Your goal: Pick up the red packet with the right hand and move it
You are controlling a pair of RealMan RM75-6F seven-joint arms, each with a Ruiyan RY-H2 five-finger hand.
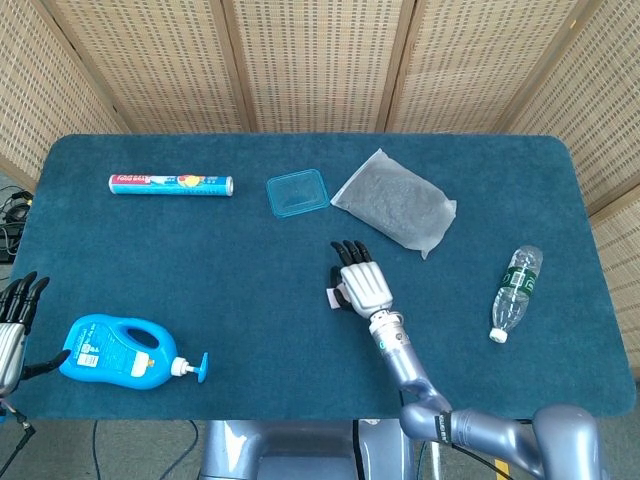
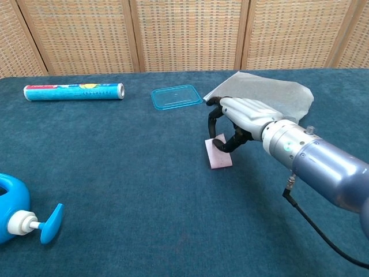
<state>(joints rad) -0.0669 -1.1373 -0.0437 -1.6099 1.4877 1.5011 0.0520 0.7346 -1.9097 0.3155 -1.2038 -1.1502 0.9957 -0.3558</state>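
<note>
Fingers of the right hand curl down over a small pinkish packet that lies flat on the blue table cloth near the middle of the table. The black fingertips reach the packet's top edge, but whether they actually grip it cannot be told; the packet looks to be resting on the cloth. In the head view only a sliver of it shows at the hand's left edge.

Just beyond the hand lies a grey plastic bag, and beside that a clear blue lid. Further left along the far side is a long tube with a printed label. A clear water bottle lies on its side well off to the right.

At the near left corner, the left hand is held up with fingers apart, holding nothing, next to a blue pump bottle lying on its side.
</note>
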